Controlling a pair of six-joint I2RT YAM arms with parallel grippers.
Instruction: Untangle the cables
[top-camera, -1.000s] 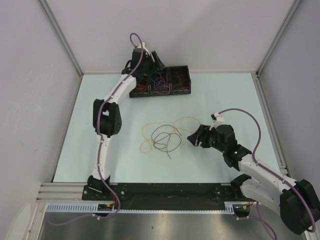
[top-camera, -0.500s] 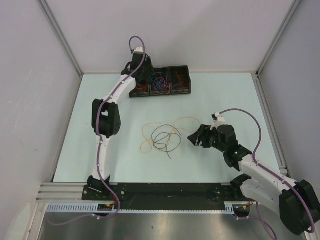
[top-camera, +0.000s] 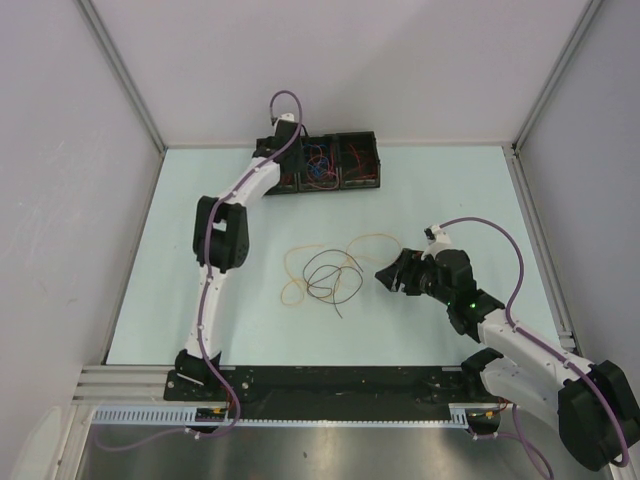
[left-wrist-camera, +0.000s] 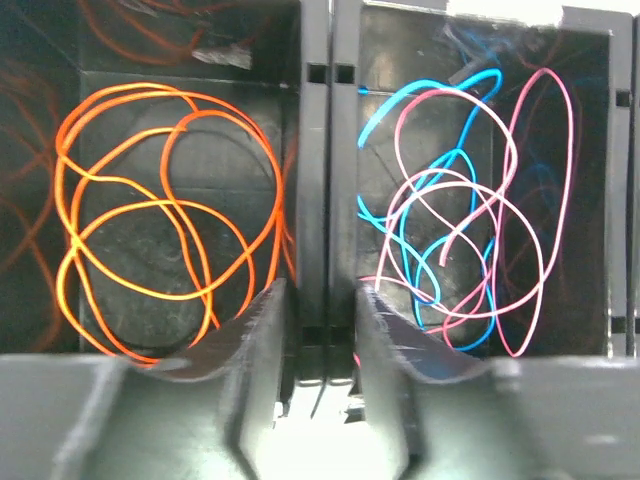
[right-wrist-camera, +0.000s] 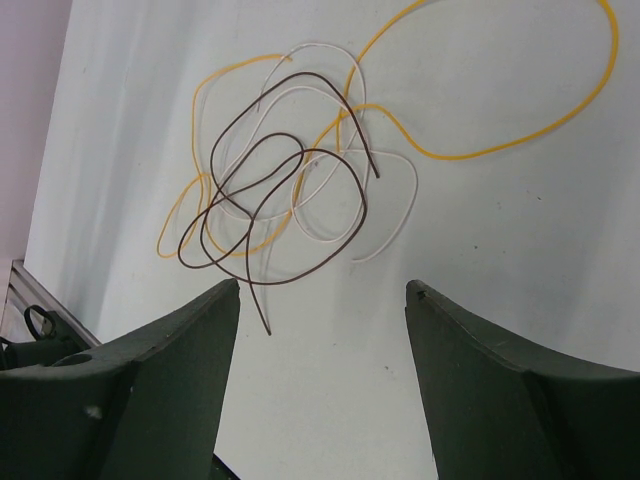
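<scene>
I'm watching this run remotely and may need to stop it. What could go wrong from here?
1. The left gripper straddles the bin divider, so closing may clamp plastic instead of the orange cable.
2. The dark cable, yellow cable and white cable overlap before the open right gripper; one pinch could drag them all, tightening the knot.

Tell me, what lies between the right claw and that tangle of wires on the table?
Nothing but bare table. The right wrist view shows the right gripper apart from the cables, a dark cable's loose end lying nearest it.
</scene>
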